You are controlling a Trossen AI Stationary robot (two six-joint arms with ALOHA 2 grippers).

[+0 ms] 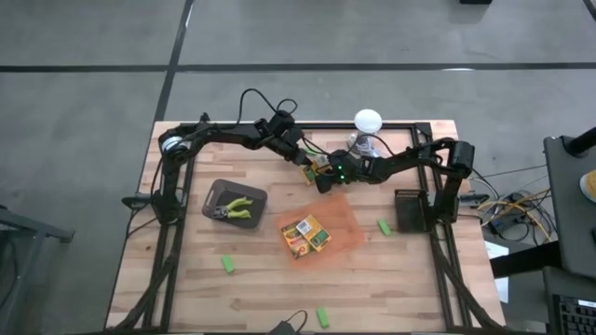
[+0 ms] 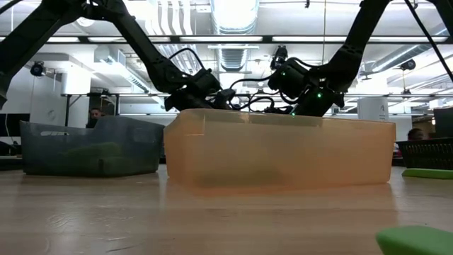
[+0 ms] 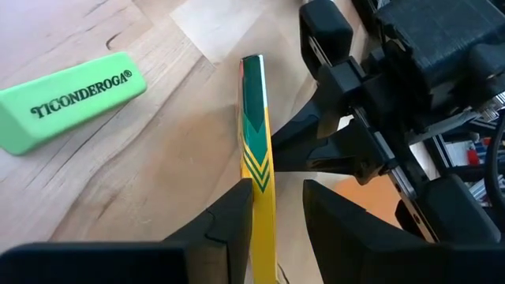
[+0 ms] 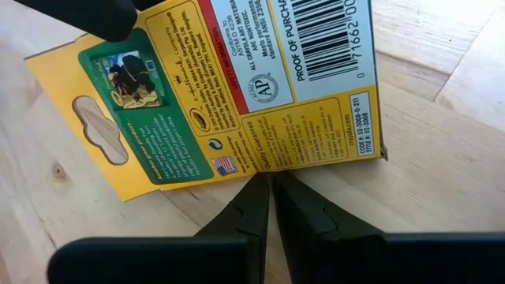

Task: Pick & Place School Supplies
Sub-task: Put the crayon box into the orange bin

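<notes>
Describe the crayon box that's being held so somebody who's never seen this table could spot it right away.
Start at the white lamp at the table's far edge, then look just to its left, between the two arms. The crayon box is there, gripped edge-on in the left hand. Unlike the boxes lying in the orange tray, it is off the wood.

The wooden table (image 1: 186, 279) carries an orange tray (image 1: 340, 223), a grey bin (image 1: 235, 193), a white lamp (image 1: 367, 122), a black basket (image 1: 410, 210) and green erasers (image 1: 227, 264) lying well apart near its edges.
</notes>
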